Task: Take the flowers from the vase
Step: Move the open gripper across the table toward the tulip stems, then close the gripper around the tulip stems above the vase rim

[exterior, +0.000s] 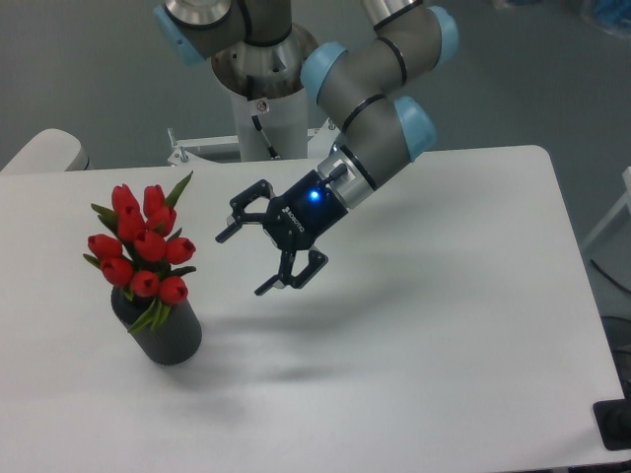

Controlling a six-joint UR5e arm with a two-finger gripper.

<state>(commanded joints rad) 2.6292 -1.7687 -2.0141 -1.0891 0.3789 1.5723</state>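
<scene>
The flowers (pixel 143 246), a bunch of red tulip buds with green leaves, stand upright in the vase (pixel 170 338), a short dark grey cylinder at the left of the white table. My gripper (pixel 243 263) hangs above the table to the right of the flowers, a short gap away. Its two black fingers are spread wide and point left toward the bunch, with nothing between them. A blue light glows on the gripper's body.
The arm's base column (pixel 264 94) stands at the back edge of the table (pixel 444 345). A pale rounded object (pixel 44 150) pokes in at the far left behind the table. A dark object (pixel 616 424) sits at the table's lower right corner.
</scene>
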